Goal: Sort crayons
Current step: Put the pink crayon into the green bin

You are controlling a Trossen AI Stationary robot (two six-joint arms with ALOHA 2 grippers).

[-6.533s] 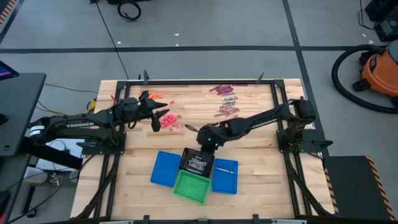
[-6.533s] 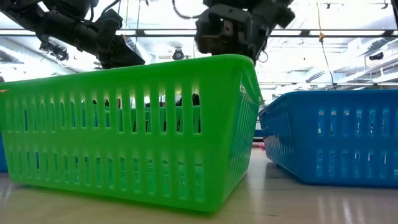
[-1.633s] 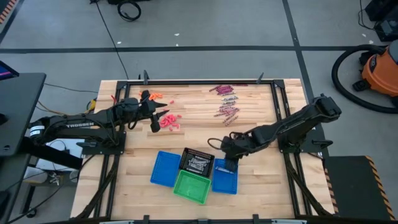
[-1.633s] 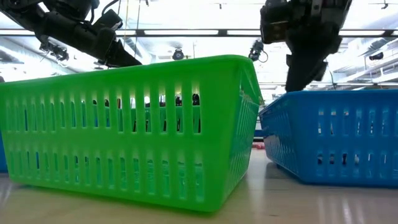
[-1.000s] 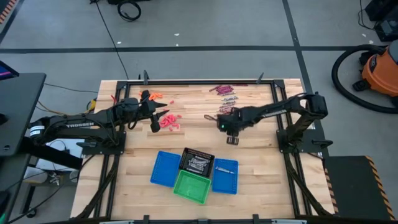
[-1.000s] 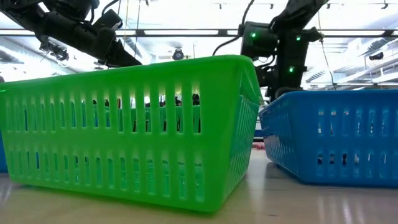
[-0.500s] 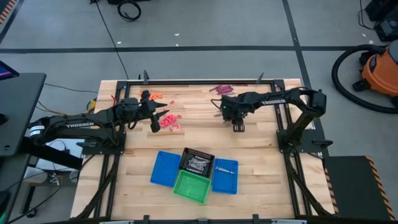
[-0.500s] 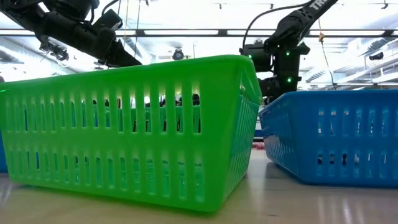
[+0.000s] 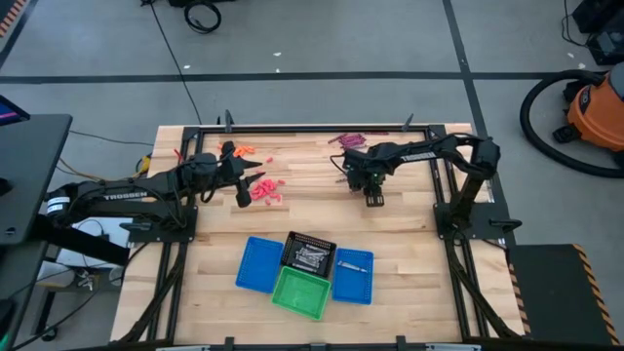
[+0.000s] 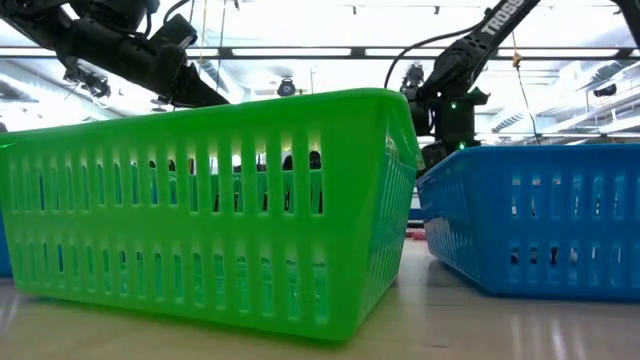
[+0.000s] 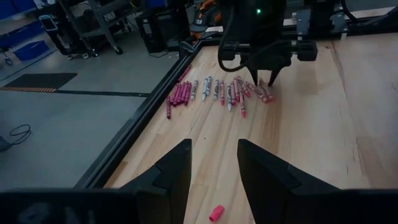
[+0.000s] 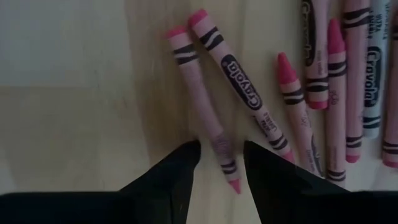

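right arm now carries the right gripper (image 9: pixel 371 192) back over the crayons (image 9: pixel 353 156) from the blue basket (image 9: pixel 353 276), fingers spread astride one pink crayon (image 12: pixel 205 118): next pick begins. left gripper (image 9: pixel 246 190) waits, parted.

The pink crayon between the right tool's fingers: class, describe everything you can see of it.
The pink crayon is a thin paper-wrapped stick with dark bands near each end. It lies flat on the wooden table, slanted, one end between the fingers of the open right tool, not gripped. A labelled crayon lies close beside it.
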